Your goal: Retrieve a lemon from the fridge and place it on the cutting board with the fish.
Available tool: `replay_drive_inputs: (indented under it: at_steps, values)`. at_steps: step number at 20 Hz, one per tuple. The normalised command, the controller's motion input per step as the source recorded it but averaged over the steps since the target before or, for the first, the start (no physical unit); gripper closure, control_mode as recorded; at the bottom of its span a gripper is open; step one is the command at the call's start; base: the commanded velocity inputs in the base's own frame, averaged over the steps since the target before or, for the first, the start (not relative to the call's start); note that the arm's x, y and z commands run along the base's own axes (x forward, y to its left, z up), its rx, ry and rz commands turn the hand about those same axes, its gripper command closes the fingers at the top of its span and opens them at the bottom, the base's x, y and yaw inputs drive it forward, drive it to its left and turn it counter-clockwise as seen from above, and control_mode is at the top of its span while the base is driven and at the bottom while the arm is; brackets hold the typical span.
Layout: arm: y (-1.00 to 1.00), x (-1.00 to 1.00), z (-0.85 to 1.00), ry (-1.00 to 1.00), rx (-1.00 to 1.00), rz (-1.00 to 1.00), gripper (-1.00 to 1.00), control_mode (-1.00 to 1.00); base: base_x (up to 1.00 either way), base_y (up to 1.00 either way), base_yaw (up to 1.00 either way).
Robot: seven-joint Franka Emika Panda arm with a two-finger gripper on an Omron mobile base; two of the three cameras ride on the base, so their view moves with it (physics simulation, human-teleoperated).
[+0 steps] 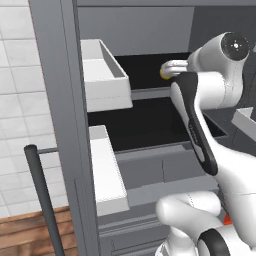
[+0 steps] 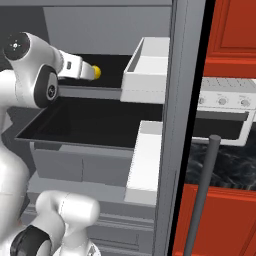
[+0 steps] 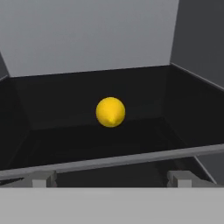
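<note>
- Hand: fingers spread at bottom of hand view, tips barely visible, nothing pinched.
- Lemon centre frame on black fridge shelf, apart from the fingers.
- Left base view: lemon partly hidden behind the fingers.
- Fridge cut off at frame edges.

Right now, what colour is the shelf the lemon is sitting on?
Black. The shelf under the lemon shows best in the hand view.

text: none legible | labels: none | brands: none | numbers: none
</note>
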Motion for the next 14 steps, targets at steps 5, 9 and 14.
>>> replay_drive_inputs:
  at_steps: [5,9,14]
  values:
    - [0.00,0.50,-0.07,0.00,0.00,0.00,-1.00,-1.00,0.00,0.00,0.00]
    - [0.00,0.48,-0.09,0.00,0.00,0.00,-1.00,-1.00,0.00,0.00,0.00]
    - [0.00,0.47,-0.09,0.00,0.00,0.00,-1.00,-1.00,0.00,0.00,0.00]
